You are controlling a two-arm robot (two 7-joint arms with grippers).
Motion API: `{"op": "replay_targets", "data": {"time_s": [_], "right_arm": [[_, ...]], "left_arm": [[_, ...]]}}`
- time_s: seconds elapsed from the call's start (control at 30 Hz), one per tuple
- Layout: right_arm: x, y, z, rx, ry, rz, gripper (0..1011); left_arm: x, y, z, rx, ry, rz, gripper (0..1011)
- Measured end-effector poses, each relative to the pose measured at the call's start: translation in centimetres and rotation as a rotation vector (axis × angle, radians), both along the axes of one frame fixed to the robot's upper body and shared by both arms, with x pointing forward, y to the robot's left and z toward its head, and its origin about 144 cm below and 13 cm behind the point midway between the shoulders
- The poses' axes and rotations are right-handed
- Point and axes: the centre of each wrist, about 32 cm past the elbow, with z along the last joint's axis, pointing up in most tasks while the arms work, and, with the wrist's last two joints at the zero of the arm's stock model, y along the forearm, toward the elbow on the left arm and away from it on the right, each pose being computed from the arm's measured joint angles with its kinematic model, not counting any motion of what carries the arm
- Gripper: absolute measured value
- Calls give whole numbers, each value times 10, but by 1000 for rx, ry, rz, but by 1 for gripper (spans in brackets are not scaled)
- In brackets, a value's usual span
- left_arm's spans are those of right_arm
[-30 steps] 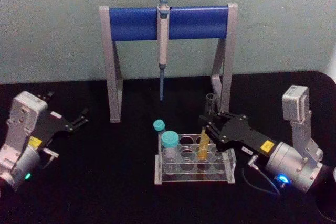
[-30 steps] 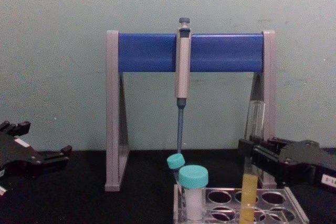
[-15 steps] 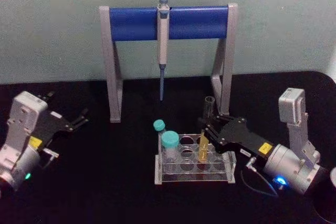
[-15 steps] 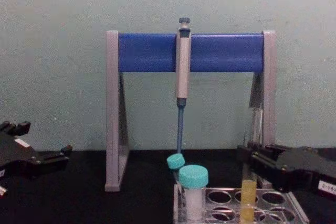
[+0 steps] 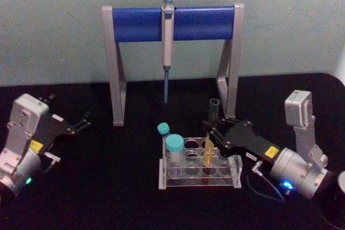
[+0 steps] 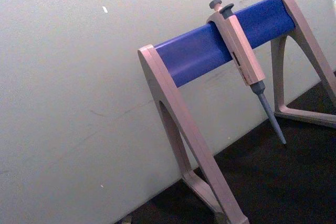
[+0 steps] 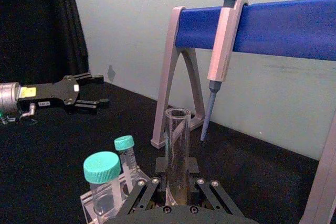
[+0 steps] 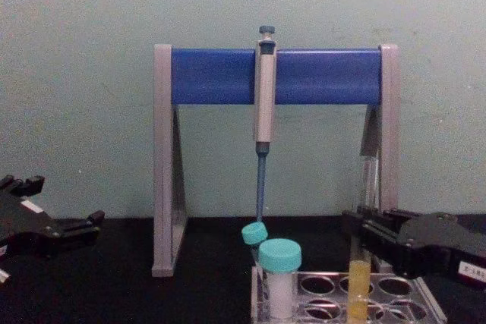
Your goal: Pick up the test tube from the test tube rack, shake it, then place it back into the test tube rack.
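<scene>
I am holding my right gripper (image 5: 211, 131) closed on the test tube (image 5: 211, 143), seated in the rack (image 5: 199, 171) mid-tabletop; letting go is next, left gripper (image 5: 81, 123) idling open.

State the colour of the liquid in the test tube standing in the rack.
Yellow. The liquid in the test tube shows best in the chest view, just above the rack.

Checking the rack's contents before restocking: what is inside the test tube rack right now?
The test tube rack holds the test tube with yellow liquid, gripped by the right gripper, and two teal-capped vials. Other holes look empty; the tube's bottom is obscured.
</scene>
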Motion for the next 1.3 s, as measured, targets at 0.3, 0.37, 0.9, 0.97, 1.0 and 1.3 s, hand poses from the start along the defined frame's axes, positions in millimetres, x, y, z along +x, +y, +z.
{"op": "replay_targets", "data": {"time_s": [0.3, 0.37, 0.9, 0.97, 1.0, 1.3], "right_arm": [[0, 0, 0, -2, 2, 0, 251], [0, 0, 0, -2, 2, 0, 322], [0, 0, 0, -2, 1, 2, 839], [0, 0, 0, -2, 0, 2, 890], [0, 0, 0, -1, 0, 2, 907], [0, 0, 0, -1, 0, 2, 1000]], "left_arm": [[0, 0, 0, 0, 0, 0, 1009], [0, 0, 0, 0, 0, 0, 1010], [0, 0, 0, 0, 0, 0, 1010], [0, 0, 0, 0, 0, 0, 1009], [0, 0, 0, 0, 0, 0, 1010], [0, 0, 0, 0, 0, 0, 1010]]}}
